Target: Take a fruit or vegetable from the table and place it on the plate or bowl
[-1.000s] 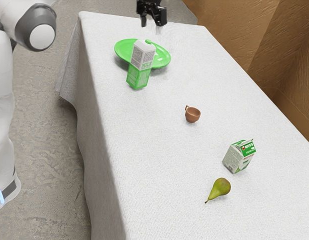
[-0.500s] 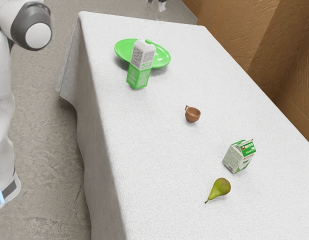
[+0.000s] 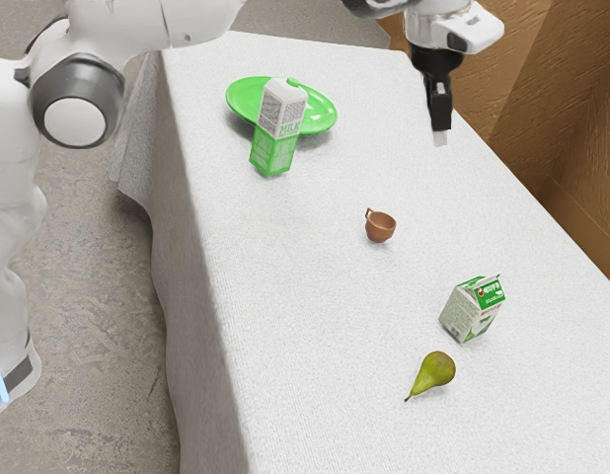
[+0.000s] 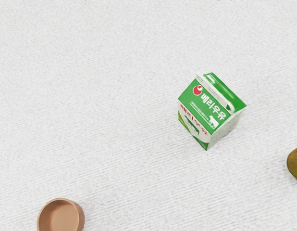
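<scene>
A long table [image 3: 285,296] draped in a white textured cloth stands on a grey mottled stone-like floor [image 3: 78,296], with a brown wood-panelled wall [image 3: 542,79] running along the exterior view's right. At the far end of the table lies a green plate [image 3: 320,117], and a tall green and white milk carton [image 3: 277,128] stands at its near rim, hiding part of it. Toward the middle of the table sits a small brown cup [image 3: 380,226], well apart from the plate. Nearer still a small green and white milk carton [image 3: 473,307] rests tilted on the cloth, and the pear [image 3: 433,372] lies on its side just beside it on the near side, stem pointing to the exterior view's left, far from the plate. The white arm [image 3: 78,89] comes in from the upper left and reaches across the far end of the table; its black gripper [image 3: 439,138] hangs pointing downward above the cloth at the table's right edge, beyond the cup, with nothing held. Whether the jaws are released or clenched cannot be told. In the wrist view the small milk carton [image 4: 209,110], the cup [image 4: 60,215] and an edge of the pear [image 4: 296,163] lie on the cloth.
</scene>
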`<state>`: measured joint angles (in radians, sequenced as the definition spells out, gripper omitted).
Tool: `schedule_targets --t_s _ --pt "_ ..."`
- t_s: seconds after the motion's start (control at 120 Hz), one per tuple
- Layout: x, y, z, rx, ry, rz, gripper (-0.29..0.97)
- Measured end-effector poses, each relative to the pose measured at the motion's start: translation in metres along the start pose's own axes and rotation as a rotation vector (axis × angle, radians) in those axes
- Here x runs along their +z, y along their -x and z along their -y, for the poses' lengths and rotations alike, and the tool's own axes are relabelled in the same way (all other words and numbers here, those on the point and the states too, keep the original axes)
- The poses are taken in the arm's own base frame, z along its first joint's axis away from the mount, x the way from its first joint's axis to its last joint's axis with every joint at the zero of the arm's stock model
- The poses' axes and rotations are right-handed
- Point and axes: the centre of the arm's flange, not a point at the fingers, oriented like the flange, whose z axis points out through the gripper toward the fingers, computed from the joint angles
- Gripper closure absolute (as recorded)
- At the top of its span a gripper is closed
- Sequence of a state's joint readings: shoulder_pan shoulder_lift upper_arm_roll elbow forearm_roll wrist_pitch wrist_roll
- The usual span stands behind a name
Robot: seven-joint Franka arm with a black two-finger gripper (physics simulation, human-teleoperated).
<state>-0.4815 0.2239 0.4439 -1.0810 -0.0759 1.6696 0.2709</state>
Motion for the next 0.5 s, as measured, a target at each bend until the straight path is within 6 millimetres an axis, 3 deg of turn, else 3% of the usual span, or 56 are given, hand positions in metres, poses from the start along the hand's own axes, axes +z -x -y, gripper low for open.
schedule_targets --t_s 0.083,0.175,0.25,0.4,0.5 --pt "0.027 -0.008 -0.036 0.060 0.057 0.030 0.02" --pt "0.048 -0.009 -0.100 0.163 0.113 0.070 0.02" --pt "0.058 -0.010 -0.139 0.207 0.125 0.089 0.02" --pt "0.078 -0.012 -0.197 0.224 0.149 0.120 0.02" --pt "0.116 -0.014 -0.209 0.153 0.161 0.179 0.02"
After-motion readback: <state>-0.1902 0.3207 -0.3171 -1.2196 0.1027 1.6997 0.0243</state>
